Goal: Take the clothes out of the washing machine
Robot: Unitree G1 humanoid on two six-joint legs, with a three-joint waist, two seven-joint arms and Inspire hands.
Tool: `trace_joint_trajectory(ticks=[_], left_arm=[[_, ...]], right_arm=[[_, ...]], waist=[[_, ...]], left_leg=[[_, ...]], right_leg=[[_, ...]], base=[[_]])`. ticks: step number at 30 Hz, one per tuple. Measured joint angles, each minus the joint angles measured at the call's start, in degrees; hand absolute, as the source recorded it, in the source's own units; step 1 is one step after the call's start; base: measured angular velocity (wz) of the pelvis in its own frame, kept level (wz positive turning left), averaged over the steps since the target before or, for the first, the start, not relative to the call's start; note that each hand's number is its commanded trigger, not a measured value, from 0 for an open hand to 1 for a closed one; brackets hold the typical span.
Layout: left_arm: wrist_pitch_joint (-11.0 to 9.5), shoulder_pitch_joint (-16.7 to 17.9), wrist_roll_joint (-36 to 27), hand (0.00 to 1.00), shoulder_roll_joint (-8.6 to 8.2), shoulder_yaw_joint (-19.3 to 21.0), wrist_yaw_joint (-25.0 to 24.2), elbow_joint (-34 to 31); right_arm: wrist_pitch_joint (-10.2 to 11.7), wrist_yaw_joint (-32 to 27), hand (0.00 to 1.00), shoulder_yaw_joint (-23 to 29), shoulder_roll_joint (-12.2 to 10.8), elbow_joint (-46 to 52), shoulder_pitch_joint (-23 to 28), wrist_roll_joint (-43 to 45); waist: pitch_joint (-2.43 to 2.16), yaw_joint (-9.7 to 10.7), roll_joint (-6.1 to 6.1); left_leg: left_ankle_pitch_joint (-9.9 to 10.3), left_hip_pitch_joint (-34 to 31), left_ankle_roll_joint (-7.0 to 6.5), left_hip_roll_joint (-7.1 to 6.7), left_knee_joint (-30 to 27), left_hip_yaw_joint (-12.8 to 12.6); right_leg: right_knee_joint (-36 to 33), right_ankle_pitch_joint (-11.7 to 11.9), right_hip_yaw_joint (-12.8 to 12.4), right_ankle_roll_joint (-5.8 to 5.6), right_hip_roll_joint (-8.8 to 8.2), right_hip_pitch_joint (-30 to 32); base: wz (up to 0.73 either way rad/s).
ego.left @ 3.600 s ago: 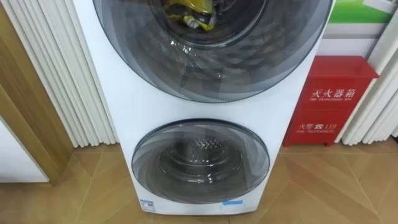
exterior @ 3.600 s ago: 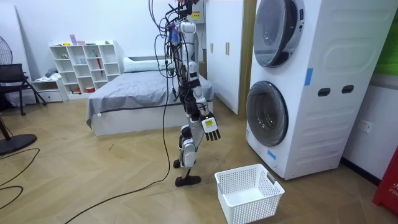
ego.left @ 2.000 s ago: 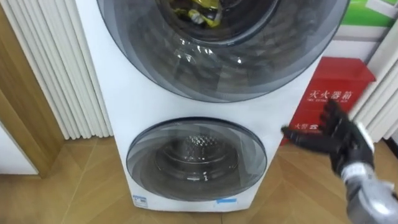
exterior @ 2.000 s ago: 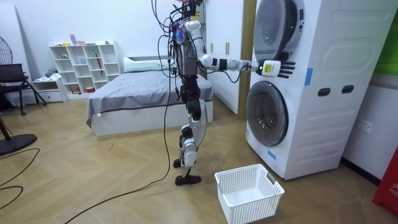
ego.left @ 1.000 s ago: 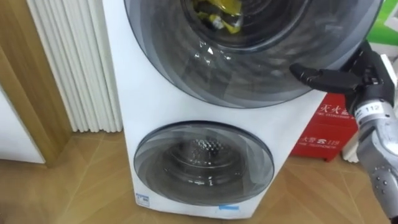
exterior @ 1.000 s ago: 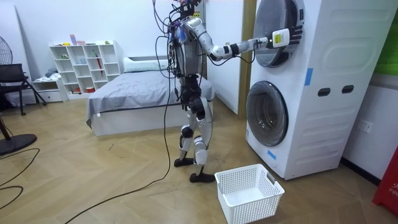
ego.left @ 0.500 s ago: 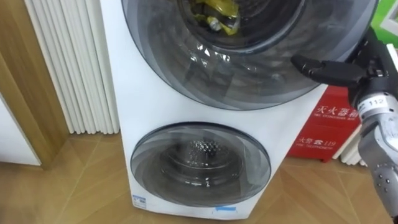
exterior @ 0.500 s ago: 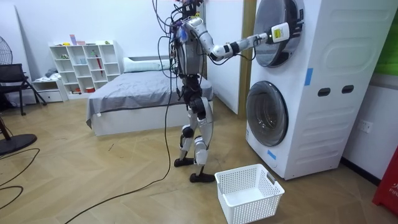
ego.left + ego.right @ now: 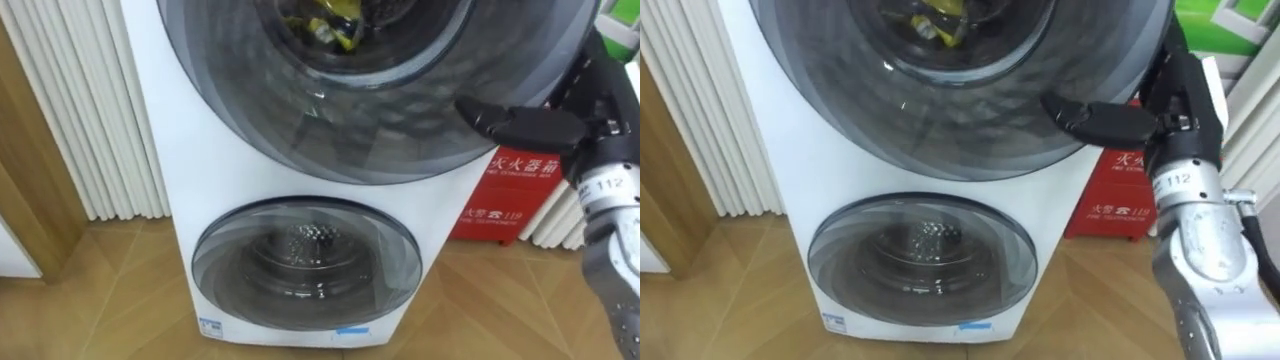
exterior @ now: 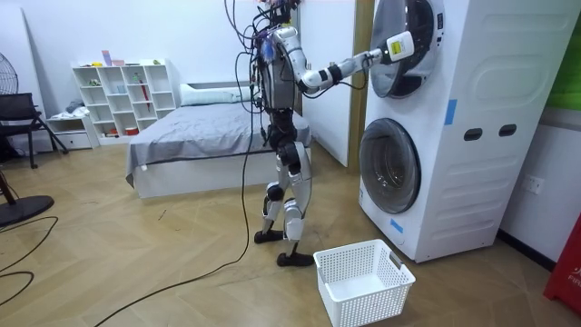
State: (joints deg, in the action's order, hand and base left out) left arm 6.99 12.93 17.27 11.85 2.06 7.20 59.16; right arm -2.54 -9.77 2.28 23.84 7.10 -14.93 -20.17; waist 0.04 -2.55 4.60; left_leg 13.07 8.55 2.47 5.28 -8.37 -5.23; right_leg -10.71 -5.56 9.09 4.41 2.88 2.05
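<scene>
Two white front-loading washers are stacked in front of me. The upper washer's round glass door (image 9: 370, 110) is slightly open, and yellow clothes (image 9: 330, 25) show behind the glass near the top. My right hand (image 9: 590, 120) is raised against the door's right rim. Its fingers point forward at the rim and its thumb (image 9: 510, 122) lies across the glass. In the room view I stand close to the washers with that right hand (image 10: 398, 45) on the upper door. The lower door (image 9: 305, 265) is shut, with a bare drum behind it.
A white laundry basket (image 10: 363, 282) sits on the wooden floor by my feet, in front of the lower washer. A red fire-equipment box (image 9: 505, 190) stands to the washers' right and white slatted panels (image 9: 90, 110) to the left. A bed (image 10: 200, 136) is behind me.
My right arm has come up from my side to the upper door's right rim, and I have stepped closer. In the last half second the hand shifted slightly inward on the door.
</scene>
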Motion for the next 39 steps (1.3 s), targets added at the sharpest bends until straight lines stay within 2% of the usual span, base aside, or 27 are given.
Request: trace_joint_trajectory(ticks=[2,6,14,19,23,28,30,37,39], left_arm=[[-0.2,-0.2,-1.6,0.00,0.15,-0.3,0.1,0.5],[-0.8,0.0,-2.0,0.00,0.43,-0.3,0.0,0.4],[-2.3,-0.1,-2.1,0.00,0.51,-0.3,-0.2,-0.1],[-2.6,0.1,-3.9,0.00,0.51,-0.6,0.0,-0.1],[-3.0,0.1,-4.3,0.00,0.51,-0.6,0.1,-0.5],[-3.0,-0.4,-4.2,0.00,0.54,-0.7,0.0,0.2],[-3.0,-0.4,-4.2,0.00,0.58,-1.6,-0.1,0.7],[-4.2,-2.1,-4.3,0.00,0.67,-4.1,-0.3,3.5],[-5.3,-2.7,-4.2,0.00,0.69,-4.3,-0.3,4.6]], right_arm=[[0.0,0.3,0.00,-1.2,-0.1,2.5,1.3,0.2],[0.0,1.7,0.00,-1.1,-0.3,8.3,6.0,3.5],[0.0,4.7,0.00,-1.0,-0.4,11.9,9.0,4.4],[0.1,6.9,0.00,-1.2,-1.6,12.8,9.9,4.4],[0.1,7.4,0.00,-1.2,-4.2,14.4,11.5,4.0],[0.1,8.5,0.00,-1.2,-4.9,15.3,11.8,2.5],[0.1,9.2,0.00,-1.2,-5.8,15.4,11.8,2.2],[0.1,10.4,0.00,-1.9,-6.0,16.3,11.8,-2.8],[0.1,11.2,0.00,-2.3,-6.0,17.9,11.7,-3.5]], waist=[[-0.04,0.9,-0.24],[-0.20,1.1,-0.57],[-0.31,1.8,-0.68],[-0.39,2.1,-0.78],[-0.44,2.2,-0.82],[-0.44,2.2,-0.89],[-0.45,2.2,-0.90],[-0.41,2.3,-0.96],[-0.42,2.3,-0.99]], left_leg=[[0.0,0.0,0.00,0.01,0.1,-0.2],[0.0,0.2,0.00,0.04,0.0,-0.9],[0.0,0.2,0.01,0.14,0.1,-3.2],[0.0,0.7,0.01,0.18,0.1,-4.1],[0.0,0.9,0.01,0.18,0.2,-4.1],[0.3,1.0,0.29,0.33,1.0,-4.1],[0.5,1.0,0.33,0.42,0.9,-4.1],[0.7,0.7,0.48,0.62,0.8,-4.5],[1.0,0.2,0.60,0.82,0.6,-5.2]], right_leg=[[0.0,0.0,-0.4,0.05,0.13,0.1],[-0.1,0.1,-0.9,0.16,0.23,0.2],[0.0,0.5,-1.3,0.19,0.35,0.4],[0.0,0.8,-1.8,0.24,0.48,0.2],[0.0,0.9,-1.8,0.23,0.48,0.1],[-0.2,1.0,-3.0,0.21,1.17,0.6],[-0.3,1.1,-3.3,0.27,1.39,0.7],[-0.6,1.3,-3.9,0.39,1.58,1.2],[-1.1,1.4,-4.3,0.56,1.80,2.0]], base=[[-0.06],[-0.06],[-0.04],[-0.07],[0.00],[-0.04],[-0.05],[-0.05],[-0.17]])
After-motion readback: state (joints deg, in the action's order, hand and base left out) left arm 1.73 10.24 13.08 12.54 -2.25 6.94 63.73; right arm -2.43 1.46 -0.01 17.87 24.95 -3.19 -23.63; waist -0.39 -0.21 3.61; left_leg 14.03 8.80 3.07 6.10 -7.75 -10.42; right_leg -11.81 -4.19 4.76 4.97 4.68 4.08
